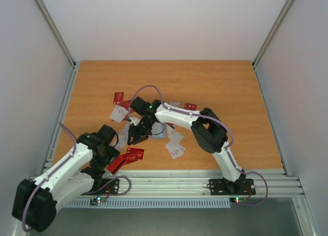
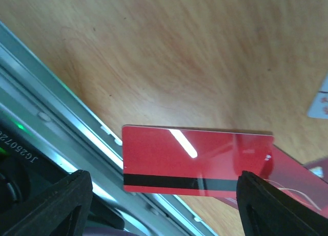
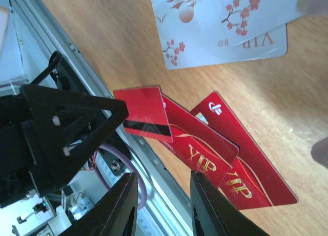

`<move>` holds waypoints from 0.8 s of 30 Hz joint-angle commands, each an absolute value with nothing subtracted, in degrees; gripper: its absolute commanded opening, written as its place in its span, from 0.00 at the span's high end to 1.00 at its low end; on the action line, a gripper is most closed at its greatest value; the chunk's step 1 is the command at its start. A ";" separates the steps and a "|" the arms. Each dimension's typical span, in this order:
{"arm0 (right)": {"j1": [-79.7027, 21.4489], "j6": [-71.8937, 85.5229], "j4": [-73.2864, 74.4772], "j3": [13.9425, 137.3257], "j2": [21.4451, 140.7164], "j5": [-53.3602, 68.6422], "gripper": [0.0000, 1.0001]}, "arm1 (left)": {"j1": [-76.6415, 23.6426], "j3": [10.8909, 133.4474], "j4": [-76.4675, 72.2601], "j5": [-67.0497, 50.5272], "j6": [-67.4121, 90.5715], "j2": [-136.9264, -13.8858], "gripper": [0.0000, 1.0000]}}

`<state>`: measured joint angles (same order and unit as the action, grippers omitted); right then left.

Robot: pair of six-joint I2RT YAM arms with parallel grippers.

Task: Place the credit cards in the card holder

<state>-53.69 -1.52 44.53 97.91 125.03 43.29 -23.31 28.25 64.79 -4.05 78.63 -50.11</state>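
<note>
Lying on the bench: thin rectangular plastic credit cards (image 1: 176,150), scattered over the middle and near part of an orange-brown wooden bench (image 1: 215,82).
Red count: at least five seen from above, with two at the back left, one at the back right and three by the near edge.
White count: at least four seen from above, on either side of the right arm. Overlaps and the arm prevent a full count.
Near-edge group: three red cards, fanned and overlapping. Two lie face up with gold "VIP" lettering. The third is a red card with a black stripe (image 2: 197,162), which lies over the end of the next card and juts past the bench edge above the silver aluminium rail (image 1: 205,177).
White cards' look: white with reddish blossom sprigs and "VIP" print.
Left claw (image 2: 164,182): its black fingers are spread wide at either end of the striped card. One finger stands clear of the card. The other overlaps the card's end, and I cannot tell whether they touch.
Right claw (image 3: 164,187): hangs over the middle of the pile, with its fingers parted a little and nothing between them.
In the way: the white right arm stretches across the pile and covers the cards beneath it.
Card holder: cannot be made out in any view.
</note>
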 commanded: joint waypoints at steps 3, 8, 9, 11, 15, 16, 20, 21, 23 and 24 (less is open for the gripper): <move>-53.88 -0.09 44.17 102.01 127.93 42.77 0.71 | -23.03 30.00 76.49 -7.40 76.26 -54.90 0.22; -53.88 3.40 41.83 101.25 128.44 43.47 0.71 | -23.03 25.99 72.02 -10.34 74.23 -55.30 0.21; -53.88 3.80 41.37 100.83 128.51 43.58 0.71 | -23.03 25.11 70.97 -10.75 74.19 -55.50 0.20; -53.88 4.35 40.63 100.12 128.62 43.81 0.71 | -23.03 24.00 68.57 -11.24 74.11 -56.16 0.20; -53.85 4.95 39.83 99.15 128.69 43.62 0.72 | -23.03 22.94 65.14 -12.05 73.26 -59.55 0.19; -53.87 5.05 39.65 98.95 128.72 43.52 0.72 | -23.04 22.42 64.33 -12.18 73.03 -60.38 0.19; -53.87 5.28 39.63 98.72 128.35 42.89 0.72 | -23.03 22.22 61.63 -11.86 72.77 -62.23 0.20; -53.80 5.27 39.71 98.67 128.15 42.63 0.72 | -23.03 22.23 60.83 -11.69 72.77 -62.53 0.21; -53.72 5.19 39.98 98.64 127.74 42.09 0.72 | -23.11 21.87 58.29 -11.54 72.97 -63.47 0.25; -53.66 5.16 40.06 98.57 127.49 41.83 0.72 | -23.11 21.66 56.76 -11.92 73.03 -63.95 0.27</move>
